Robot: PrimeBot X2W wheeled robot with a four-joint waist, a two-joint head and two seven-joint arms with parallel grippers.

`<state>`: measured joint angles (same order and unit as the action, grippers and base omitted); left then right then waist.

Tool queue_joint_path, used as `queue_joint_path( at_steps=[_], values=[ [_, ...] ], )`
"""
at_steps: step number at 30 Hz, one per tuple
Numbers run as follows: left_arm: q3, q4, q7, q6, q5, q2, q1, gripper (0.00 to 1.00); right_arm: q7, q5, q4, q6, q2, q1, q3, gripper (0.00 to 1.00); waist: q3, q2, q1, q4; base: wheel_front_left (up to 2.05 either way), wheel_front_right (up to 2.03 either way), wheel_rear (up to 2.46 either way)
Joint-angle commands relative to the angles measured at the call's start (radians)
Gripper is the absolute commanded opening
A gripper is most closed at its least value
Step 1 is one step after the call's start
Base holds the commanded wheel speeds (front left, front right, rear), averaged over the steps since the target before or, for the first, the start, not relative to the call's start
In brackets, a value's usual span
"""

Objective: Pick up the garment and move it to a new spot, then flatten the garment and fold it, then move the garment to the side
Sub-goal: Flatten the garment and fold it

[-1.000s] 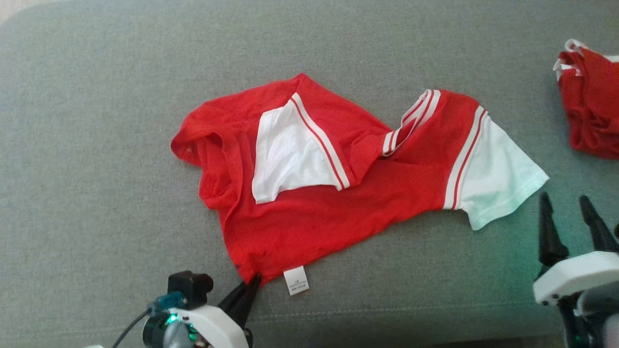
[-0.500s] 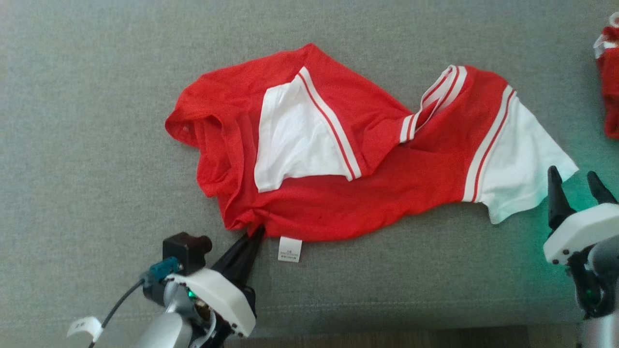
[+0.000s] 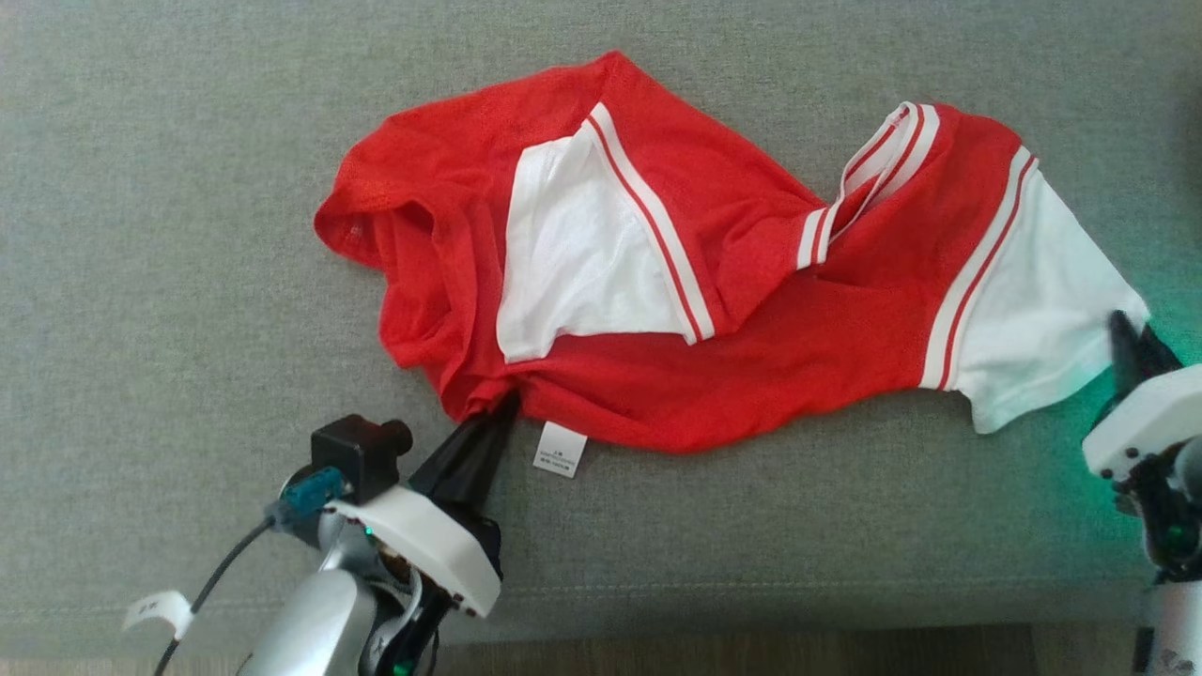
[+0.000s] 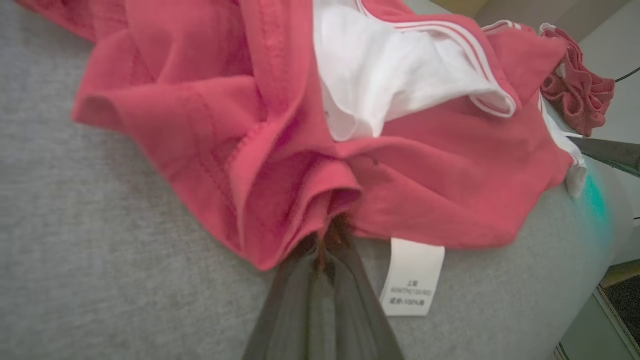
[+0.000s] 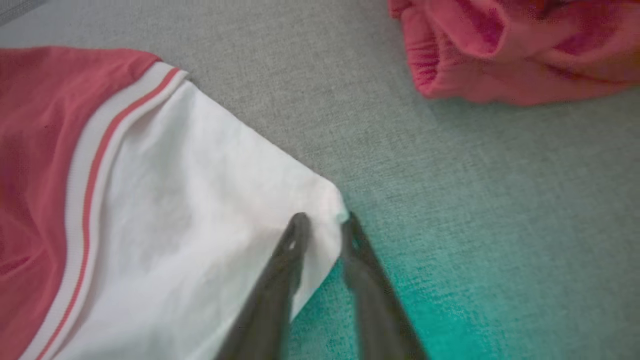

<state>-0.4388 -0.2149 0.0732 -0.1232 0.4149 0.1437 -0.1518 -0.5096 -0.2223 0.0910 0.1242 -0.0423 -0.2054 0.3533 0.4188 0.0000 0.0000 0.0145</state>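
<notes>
1. Shirt (image 3: 657, 376) lies crumpled on the grey surface (image 3: 188, 141). One white sleeve (image 3: 582, 253) is folded across its red body, and the other sleeve (image 5: 200, 225) is spread out toward my right.
2. My left end effector (image 3: 502, 404) is clamped on the red hem, just beside the label (image 3: 559, 449). Cloth bunches in folds around the tips.
3. My right end effector (image 5: 325, 220) has its fingers slightly apart at the corner of the spread sleeve. One tip is over white cloth, the other over bare surface. The wrist view is blurred, so the cloth may lie under the tips rather than between them.
4. Risk: if my right closes on only that outermost corner, the thin sleeve could slip out on the lift. The shirt would then swing and twist from my left alone.
5. Risk: my left seems to hold several bunched layers, so a lift could carry those folds along and make flattening harder.
6. Risk: a second garment (image 5: 500, 50) lies near on my right, so a move that way could drag the shirt onto it.
7. Carriers: the surface bears both garments, with bare fabric between them.
</notes>
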Motion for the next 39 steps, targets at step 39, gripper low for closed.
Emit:
queue_joint_path(
  at_steps=[39],
  values=[
    [0.283,0.617,0.021,0.155,-0.002,0.182,-0.155,0.00,0.195,-0.089,-0.631,0.007,-0.008,-0.087,-0.104,0.00,-0.284,0.0000,0.0000,-0.023,0.00,0.00,0.00]
  ],
)
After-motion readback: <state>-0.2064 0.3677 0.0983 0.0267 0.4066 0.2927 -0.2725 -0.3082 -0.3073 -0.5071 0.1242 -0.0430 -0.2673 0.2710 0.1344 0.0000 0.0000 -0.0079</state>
